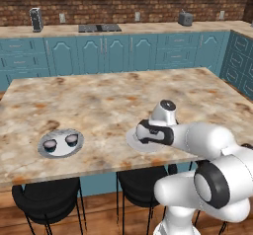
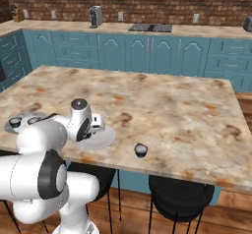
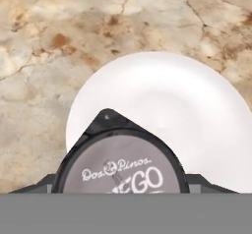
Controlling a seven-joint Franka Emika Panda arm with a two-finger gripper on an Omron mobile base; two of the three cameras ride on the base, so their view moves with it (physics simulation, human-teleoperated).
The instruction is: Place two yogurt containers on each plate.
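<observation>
Two plates sat on the marbled island counter [image 1: 108, 100], the biggest thing before me, with black stools [image 1: 47, 202] tucked under its near edge. My arm [image 1: 207, 145] bent low across that edge, forearm reaching left in the left base view, wrist turned so the hand pointed down at the nearer plate [image 2: 106, 138], which lay close to the counter's front edge. In the hand view that plate [image 3: 172, 105] was bare and white, spread out below my gripper [image 3: 120, 186]. The far plate [image 1: 60, 143] lay well apart to the left, carrying two yogurt cups [image 1: 49, 144] side by side, the second [image 1: 71, 140] just beside the first.

My gripper [image 1: 141, 139] hovered over the near plate's edge, its jaws set wide around a third yogurt cup [image 3: 120, 171], whose grey printed lid faced the hand camera, the dark finger tips showing at either side of it. A fourth cup [image 2: 141, 150] stood alone on the counter to the right of the near plate, near the front edge, upright and apart from it.
</observation>
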